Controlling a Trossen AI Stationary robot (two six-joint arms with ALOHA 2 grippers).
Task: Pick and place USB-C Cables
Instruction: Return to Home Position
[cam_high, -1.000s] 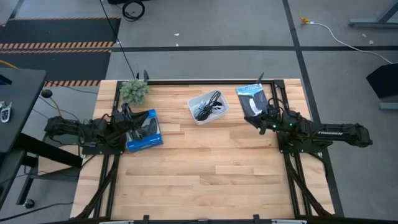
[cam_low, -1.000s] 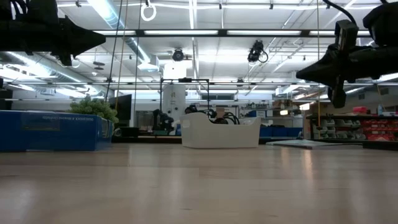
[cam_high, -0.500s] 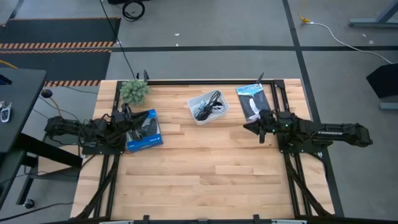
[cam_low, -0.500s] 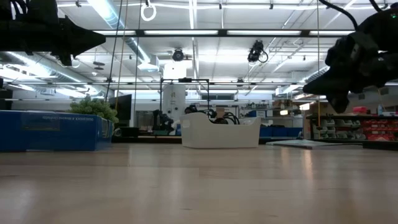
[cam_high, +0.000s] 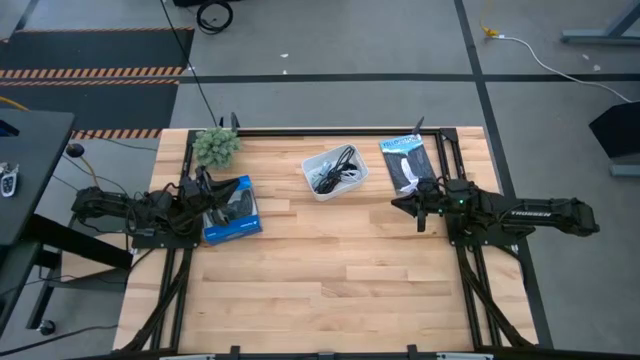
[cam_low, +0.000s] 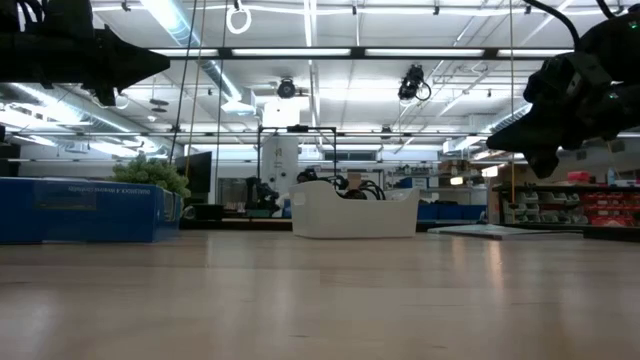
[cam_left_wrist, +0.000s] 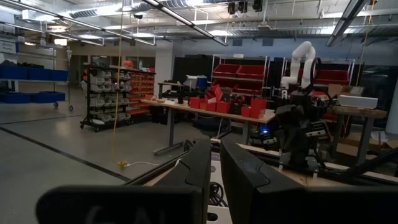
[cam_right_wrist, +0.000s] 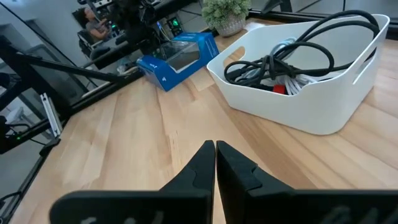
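**Cables in the tray, both arms drawn back**

Overhead, the USB-C cables (cam_high: 336, 168) are lying tangled inside the white tray (cam_high: 346, 189), which is sitting near 12 o'clock on the wooden table (cam_high: 320, 280). The blue box (cam_high: 232, 210) is resting at 9 o'clock. A small plant (cam_high: 216, 146) is standing at 11 o'clock, and a dark packet (cam_high: 405, 160) is lying flat at 1 o'clock. The left gripper (cam_high: 212, 196) is hanging over the blue box at the 9 o'clock edge. The right gripper (cam_high: 396, 203) is hovering around 2 o'clock, just beside the packet and well apart from the tray.

From table height, dark loops of the cables (cam_low: 350, 184) are showing above the rim of the tray (cam_low: 355, 222). The blue box (cam_low: 80, 210) and the plant (cam_low: 150, 172) are standing off toward 9 o'clock. The left gripper (cam_low: 160, 62) and the right gripper (cam_low: 495, 140) are both hanging high above the wood, touching nothing.

Through the left wrist camera, the left gripper (cam_left_wrist: 216, 155) is showing its fingers (cam_left_wrist: 199, 171) lying apart, pinching nothing. The right arm (cam_left_wrist: 297, 134) is showing farther off.

Through the right wrist camera, the right gripper (cam_right_wrist: 215, 147) is showing its fingers meeting at the tips, likewise holding nothing. Beyond it, the tray (cam_right_wrist: 298, 115) is holding the cables (cam_right_wrist: 292, 53), black loops lying over paler cords and one red band (cam_right_wrist: 278, 89). The blue box (cam_right_wrist: 180, 59) and the plant (cam_right_wrist: 227, 12) are sitting farther on.
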